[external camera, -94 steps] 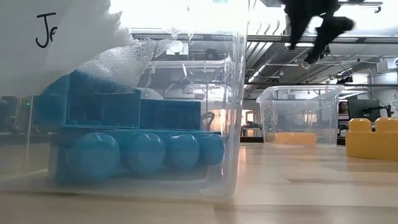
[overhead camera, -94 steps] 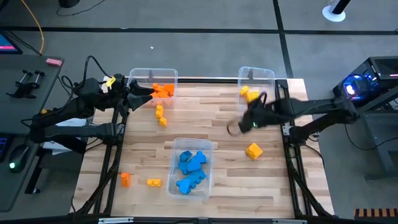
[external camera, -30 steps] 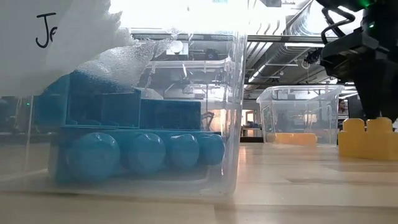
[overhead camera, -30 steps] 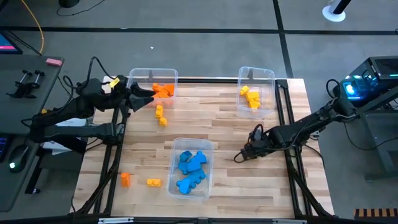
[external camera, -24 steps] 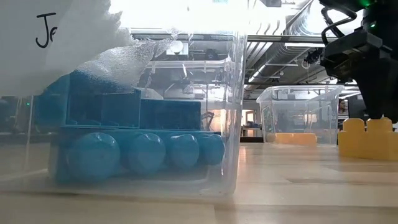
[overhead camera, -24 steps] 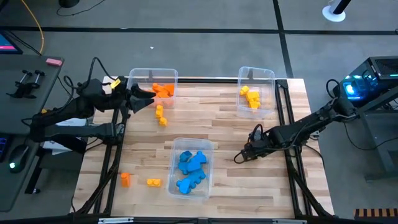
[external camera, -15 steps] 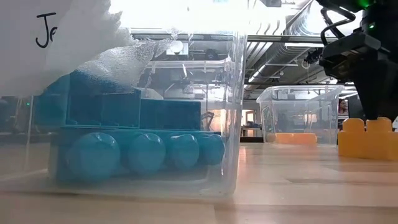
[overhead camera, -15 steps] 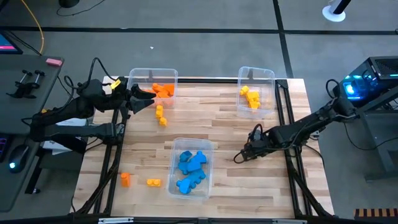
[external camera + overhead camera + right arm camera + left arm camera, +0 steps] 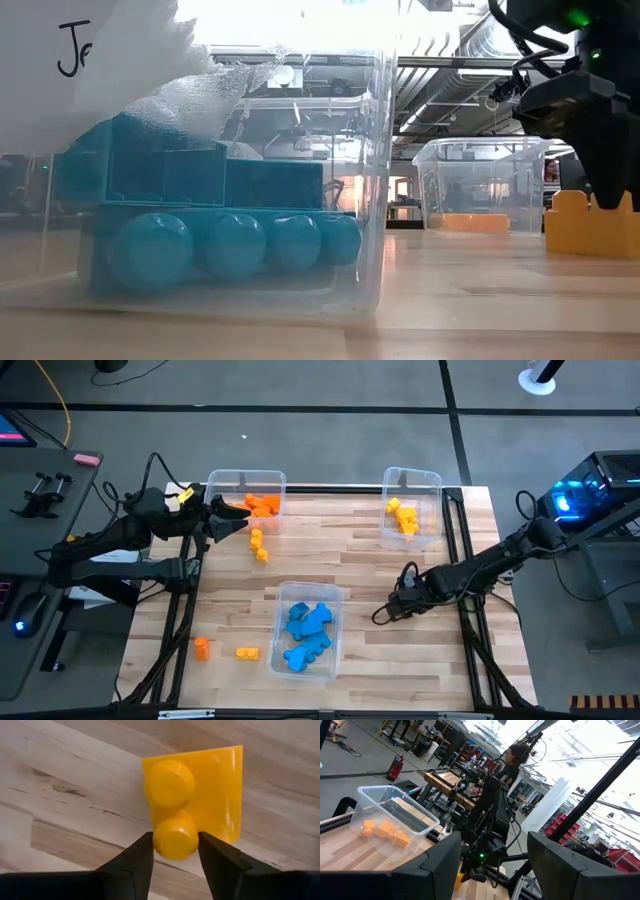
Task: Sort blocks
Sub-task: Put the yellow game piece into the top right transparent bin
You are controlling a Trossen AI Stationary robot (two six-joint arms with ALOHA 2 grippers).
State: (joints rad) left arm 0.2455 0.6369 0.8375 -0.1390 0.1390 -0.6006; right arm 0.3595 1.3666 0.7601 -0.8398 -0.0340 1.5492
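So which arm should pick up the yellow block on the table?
The right. Its gripper is already down over the yellow block, fingers either side of a stud. The left gripper waits far off by the orange bin.

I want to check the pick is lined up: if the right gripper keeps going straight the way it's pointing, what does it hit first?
The yellow block on the table: the right gripper points straight down at it, a finger either side of one stud.

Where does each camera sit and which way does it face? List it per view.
High: overhead, looking down; both arms, left pincer, table.
Low: table height, facing blue bin; right pincer descending.
Left wrist: past its fingers toward the right arm.
Right wrist: straight down, fingers straddling yellow block.
Shared: that block, low and right wrist.
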